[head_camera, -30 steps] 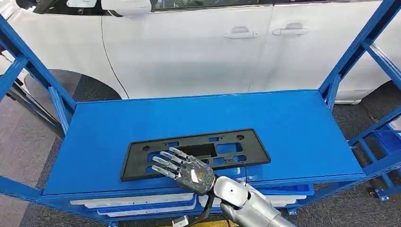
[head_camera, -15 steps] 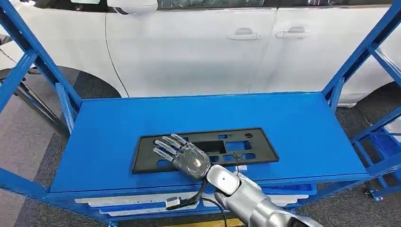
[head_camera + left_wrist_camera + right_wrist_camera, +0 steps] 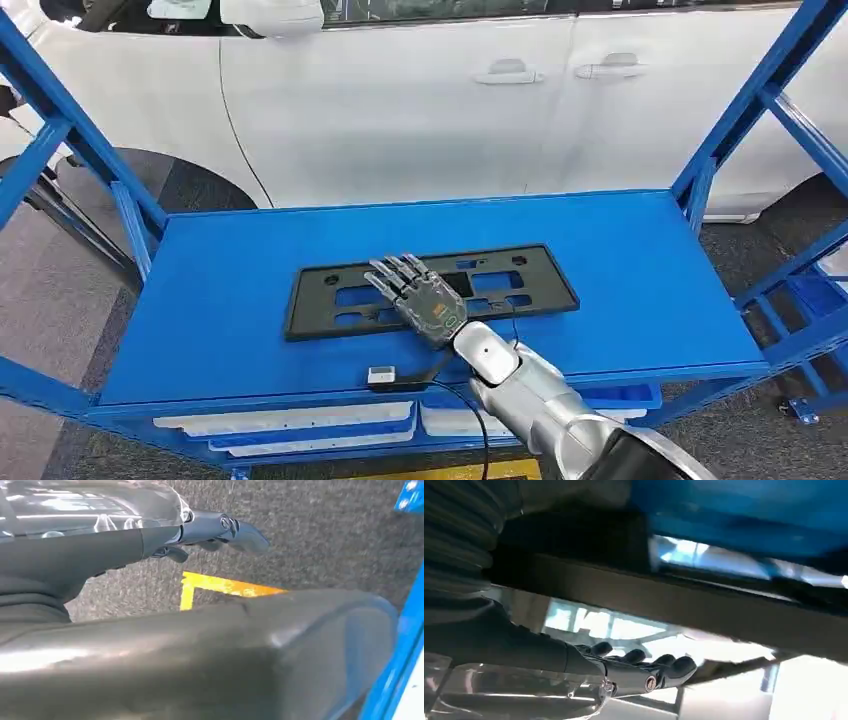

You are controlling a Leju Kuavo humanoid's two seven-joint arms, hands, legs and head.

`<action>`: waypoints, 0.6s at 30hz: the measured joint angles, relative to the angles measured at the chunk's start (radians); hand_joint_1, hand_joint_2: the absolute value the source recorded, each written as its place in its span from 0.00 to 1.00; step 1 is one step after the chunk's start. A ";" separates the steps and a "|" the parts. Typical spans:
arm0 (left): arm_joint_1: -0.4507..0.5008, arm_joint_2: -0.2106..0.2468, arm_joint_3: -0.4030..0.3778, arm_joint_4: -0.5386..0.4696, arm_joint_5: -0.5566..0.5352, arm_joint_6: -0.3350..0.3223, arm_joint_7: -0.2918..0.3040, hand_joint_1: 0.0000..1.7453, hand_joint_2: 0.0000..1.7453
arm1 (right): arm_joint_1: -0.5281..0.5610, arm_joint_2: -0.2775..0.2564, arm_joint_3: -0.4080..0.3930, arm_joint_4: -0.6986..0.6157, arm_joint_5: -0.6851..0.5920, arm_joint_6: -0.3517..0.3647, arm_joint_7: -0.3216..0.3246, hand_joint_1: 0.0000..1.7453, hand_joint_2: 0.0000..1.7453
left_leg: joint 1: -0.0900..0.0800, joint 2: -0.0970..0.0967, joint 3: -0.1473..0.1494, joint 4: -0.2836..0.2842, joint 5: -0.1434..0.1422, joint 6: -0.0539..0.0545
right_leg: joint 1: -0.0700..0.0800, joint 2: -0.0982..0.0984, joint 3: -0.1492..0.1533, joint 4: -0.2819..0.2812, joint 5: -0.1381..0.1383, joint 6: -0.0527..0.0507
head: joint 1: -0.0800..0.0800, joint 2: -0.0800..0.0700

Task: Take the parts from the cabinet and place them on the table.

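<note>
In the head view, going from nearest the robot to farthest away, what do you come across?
Pale trays under the shelf → right wrist camera by the front edge of the blue table → right hand over the black plate frame → bare blue tabletop → white car.

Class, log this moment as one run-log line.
right hand: flat on black plate frame | frame: lying on blue table | left hand: hanging, empty

White car (image 3: 420, 100) behind the rack, grey carpet floor (image 3: 60, 290), yellow floor marking (image 3: 220, 586)
</note>
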 joint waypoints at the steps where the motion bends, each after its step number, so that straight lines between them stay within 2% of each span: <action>1: 0.002 0.000 0.000 0.000 -0.002 -0.001 0.000 0.00 0.00 | -0.002 -0.002 -0.010 0.013 0.000 -0.005 0.008 1.00 1.00 | 0.001 0.000 -0.036 0.082 -0.033 -0.004 | 0.001 -0.001 -0.002 0.001 0.000 0.000 | 0.000 0.000; 2: 0.003 0.001 0.000 0.000 -0.002 -0.002 0.001 0.00 0.00 | -0.002 -0.004 -0.020 0.023 0.001 -0.009 0.013 1.00 1.00 | 0.002 0.000 -0.054 0.123 -0.039 -0.008 | 0.001 -0.001 -0.003 0.002 0.000 0.000 | 0.000 0.000; 3: 0.004 0.002 0.000 0.000 -0.002 -0.002 0.002 0.00 0.00 | -0.002 -0.008 -0.029 0.032 0.002 -0.011 0.019 1.00 1.00 | 0.004 0.000 -0.047 0.111 -0.022 -0.010 | 0.000 -0.001 -0.003 0.004 0.000 0.000 | 0.000 0.000; 4: 0.004 0.005 0.000 0.000 -0.001 -0.002 0.001 0.00 0.00 | -0.004 -0.011 -0.039 0.040 0.003 -0.011 0.027 1.00 1.00 | 0.007 0.001 -0.018 0.056 0.014 -0.011 | -0.001 -0.001 -0.003 0.007 -0.002 0.002 | 0.000 0.000; 5: 0.004 0.007 0.000 0.000 -0.001 -0.003 0.000 0.00 0.00 | -0.006 -0.014 -0.051 0.047 0.006 -0.011 0.035 1.00 1.00 | 0.009 0.001 0.022 -0.023 0.055 -0.012 | -0.003 0.000 -0.003 0.011 -0.004 0.006 | 0.000 0.000; 6: 0.003 0.010 0.000 0.000 0.002 -0.003 0.000 0.00 0.00 | -0.011 -0.018 -0.063 0.054 0.009 -0.010 0.040 1.00 1.00 | 0.013 0.002 0.078 -0.130 0.101 -0.014 | -0.004 0.001 -0.005 0.021 -0.009 0.013 | 0.000 0.000; 7: 0.001 0.009 0.000 0.000 0.002 -0.005 -0.001 0.00 0.00 | -0.015 -0.021 -0.073 0.059 0.012 -0.008 0.045 1.00 1.00 | 0.012 0.001 0.093 -0.166 0.082 -0.009 | 0.001 0.002 -0.011 0.029 -0.013 0.020 | 0.000 0.000; 8: -0.001 0.010 0.000 0.000 0.002 -0.006 -0.003 0.00 0.00 | -0.018 -0.026 -0.081 0.066 0.014 -0.006 0.051 1.00 1.00 | 0.008 -0.004 0.090 -0.170 0.090 0.004 | 0.004 0.004 -0.016 0.036 -0.016 0.024 | 0.000 0.000; 10: 0.001 0.010 0.000 0.000 0.002 -0.010 -0.003 0.00 0.00 | -0.020 -0.031 -0.096 0.073 0.015 -0.005 0.055 1.00 1.00 | 0.007 -0.003 0.084 -0.164 0.091 0.014 | 0.005 0.004 -0.020 0.034 -0.010 0.033 | 0.000 0.000; 12: 0.000 0.010 0.000 0.000 0.005 -0.013 -0.006 0.00 0.00 | -0.024 -0.035 -0.107 0.079 0.016 -0.005 0.055 1.00 1.00 | 0.010 -0.001 0.087 -0.171 0.099 0.030 | 0.000 0.007 -0.021 0.037 -0.015 0.045 | 0.000 0.000; 13: -0.001 0.011 0.000 0.000 0.005 -0.014 -0.008 0.00 0.00 | -0.026 -0.038 -0.113 0.081 0.019 -0.006 0.055 1.00 1.00 | 0.010 0.000 0.087 -0.173 0.100 0.034 | -0.003 0.006 -0.031 0.061 -0.036 0.049 | 0.000 0.000; 14: -0.003 0.011 0.000 0.000 0.004 -0.016 -0.011 0.00 0.00 | -0.028 -0.040 -0.118 0.082 0.022 -0.007 0.055 1.00 1.00 | 0.010 0.000 0.084 -0.173 0.101 0.038 | -0.004 0.005 -0.063 0.127 -0.076 0.054 | 0.000 0.000; 16: -0.002 0.013 0.000 0.000 0.003 -0.021 -0.013 0.00 0.00 | -0.026 -0.043 -0.123 0.087 0.028 -0.010 0.057 1.00 1.00 | 0.008 0.002 0.079 -0.173 0.101 0.041 | -0.006 0.005 -0.150 0.302 -0.149 0.060 | 0.000 0.000; 17: -0.001 0.013 0.000 0.000 0.001 -0.022 -0.013 0.00 0.00 | -0.025 -0.045 -0.124 0.089 0.032 -0.010 0.059 1.00 1.00 | 0.007 0.002 0.078 -0.172 0.101 0.041 | -0.007 0.005 -0.177 0.355 -0.159 0.061 | 0.000 0.000; 18: -0.001 0.014 0.000 0.000 0.001 -0.022 -0.014 0.00 0.00 | -0.023 -0.045 -0.125 0.090 0.033 -0.011 0.058 1.00 1.00 | 0.007 0.001 0.079 -0.172 0.101 0.041 | -0.007 0.005 -0.181 0.356 -0.143 0.060 | 0.000 0.000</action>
